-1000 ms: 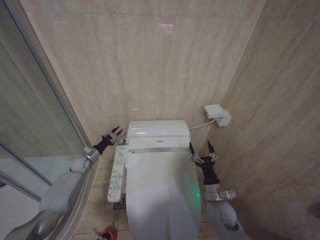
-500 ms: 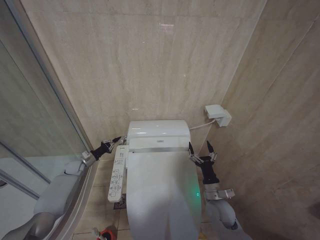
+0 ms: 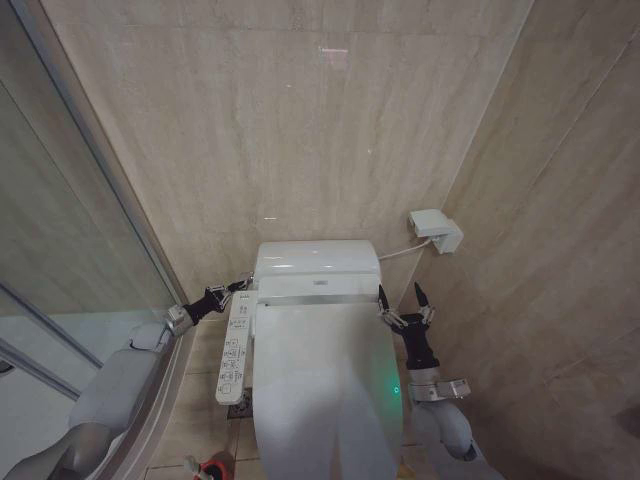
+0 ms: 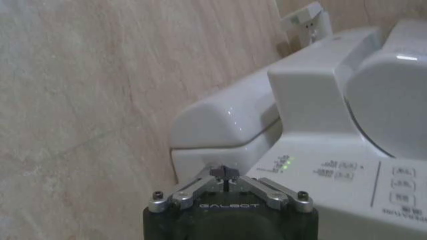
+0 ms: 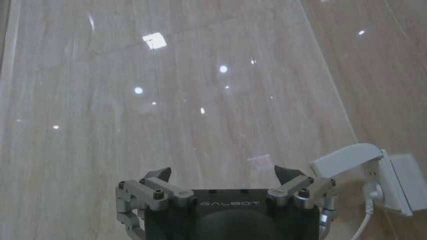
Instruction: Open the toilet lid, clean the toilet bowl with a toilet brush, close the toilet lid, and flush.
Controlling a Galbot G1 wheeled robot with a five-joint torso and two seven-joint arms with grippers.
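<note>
Tiled corner; closed left end effector [image 3: 243, 282] at toilet bowl [image 3: 316, 268] rear.

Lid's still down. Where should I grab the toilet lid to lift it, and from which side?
Probably the front rim of the toilet lid, coming from the front nearest the robot. It lies flat and hinges at the rear unit, so the front edge swings freest. The open right gripper hovers beside its right edge; the shut left gripper sits by the button panel.

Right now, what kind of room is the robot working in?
A small tiled bathroom: a toilet bowl with the toilet lid shut, a button panel along its side, a glass shower screen to the robot's left, and stone-look wall tiles.
</note>
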